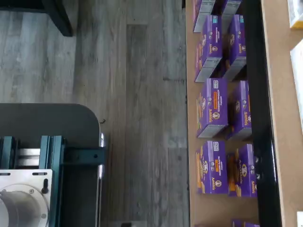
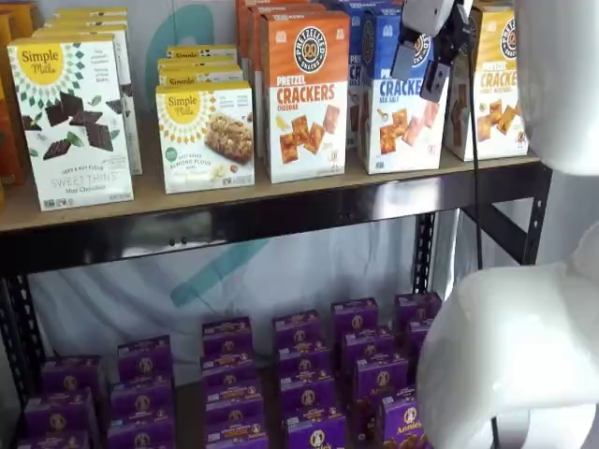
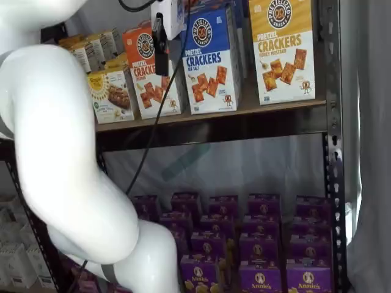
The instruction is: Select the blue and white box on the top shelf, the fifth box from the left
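Observation:
The blue and white box [image 2: 398, 131] stands upright on the top shelf [image 2: 281, 213], between an orange-topped box and a yellow-topped box. It shows in both shelf views [image 3: 211, 67]. My gripper [image 2: 418, 86] hangs in front of the box's upper part, its two black fingers apart, open and empty. In a shelf view only one finger [image 3: 161, 52] shows, side-on, in front of the gap between the orange and blue boxes. The wrist view shows neither the box nor the fingers.
The orange cheddar box [image 2: 301, 94] and yellow box [image 2: 491, 84] flank the blue one. Simple Mills boxes [image 2: 204, 136] stand further left. Small purple boxes [image 2: 299, 374] fill the lower level and show in the wrist view [image 1: 213, 104]. My white arm [image 2: 505, 355] and a cable [image 2: 474, 187] stand before the shelves.

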Motion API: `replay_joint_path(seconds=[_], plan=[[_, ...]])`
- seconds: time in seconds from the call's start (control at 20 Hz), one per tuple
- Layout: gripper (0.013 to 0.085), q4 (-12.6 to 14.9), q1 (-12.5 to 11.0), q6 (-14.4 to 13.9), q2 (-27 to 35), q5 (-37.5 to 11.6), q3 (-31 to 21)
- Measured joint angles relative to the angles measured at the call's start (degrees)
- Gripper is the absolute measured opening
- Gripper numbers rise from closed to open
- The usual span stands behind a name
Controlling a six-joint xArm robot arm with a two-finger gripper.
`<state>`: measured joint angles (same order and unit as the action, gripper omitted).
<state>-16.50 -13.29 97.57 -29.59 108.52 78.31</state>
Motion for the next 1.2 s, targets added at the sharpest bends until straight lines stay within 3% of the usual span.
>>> replay_joint_path(seconds=[0.4,0.7,1.05,1.2], plan=[[0.0850,-0.91,0.68,-1.00,-0.38,-1.20,-0.17],[0.0850,-9.50,-3.29,-1.36,-0.25,-1.14,2.24],[0.0850,-13.58,-5.72,-1.89,-0.11,-5.75,5.30],[0.0850,-14.50,-6.28,-1.64,-0.32,-10.54,5.25]])
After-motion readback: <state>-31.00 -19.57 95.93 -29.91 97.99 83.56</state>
